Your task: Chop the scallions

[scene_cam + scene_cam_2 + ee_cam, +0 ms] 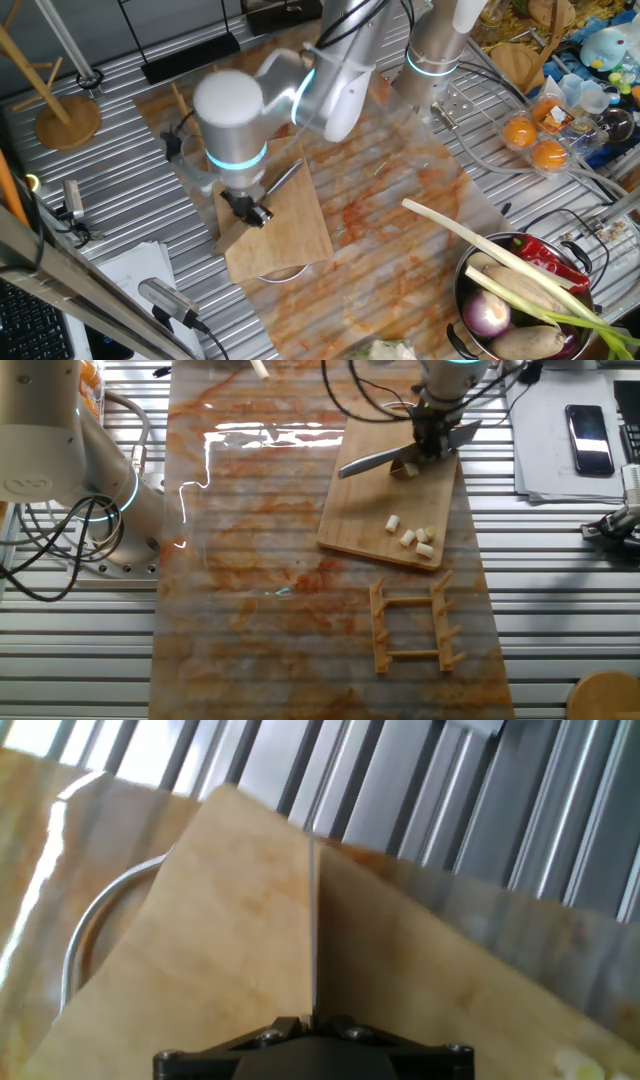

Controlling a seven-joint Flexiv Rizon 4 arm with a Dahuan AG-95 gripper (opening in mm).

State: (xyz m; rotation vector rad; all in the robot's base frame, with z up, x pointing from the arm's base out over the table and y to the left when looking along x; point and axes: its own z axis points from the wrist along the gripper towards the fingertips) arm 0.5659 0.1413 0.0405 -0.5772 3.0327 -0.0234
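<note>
From my hand view I see the gripper [312,1025] clamped on the knife [314,925], fingers closed tight on the top of its blade, the blade running edge-on straight ahead as a thin bright line. Under it lies the cutting board [230,950], tan wood, one corner pointing away toward the ribbed metal table [420,800]. A curved metal rim [85,935] peeks out from under the board's left side.

In the other fixed view, the gripper [436,438] holds the knife [385,458] over the far end of the cutting board [365,500], the handle slanting out to the left. The scallions [412,536] are on the board as short pale chunks, four clustered near the board's near edge, well apart from the blade, and one more pale piece [408,470] sits just beside the knife. Nearer the camera than the board, a wooden rack [412,625] lies flat on the mat.

From one fixed view, the arm blocks part of the board [285,240]. Off to the right, a metal bowl [462,290] holds a purple onion [488,316], a red pepper [550,258] and a long leek [490,245] lying across its rim.
</note>
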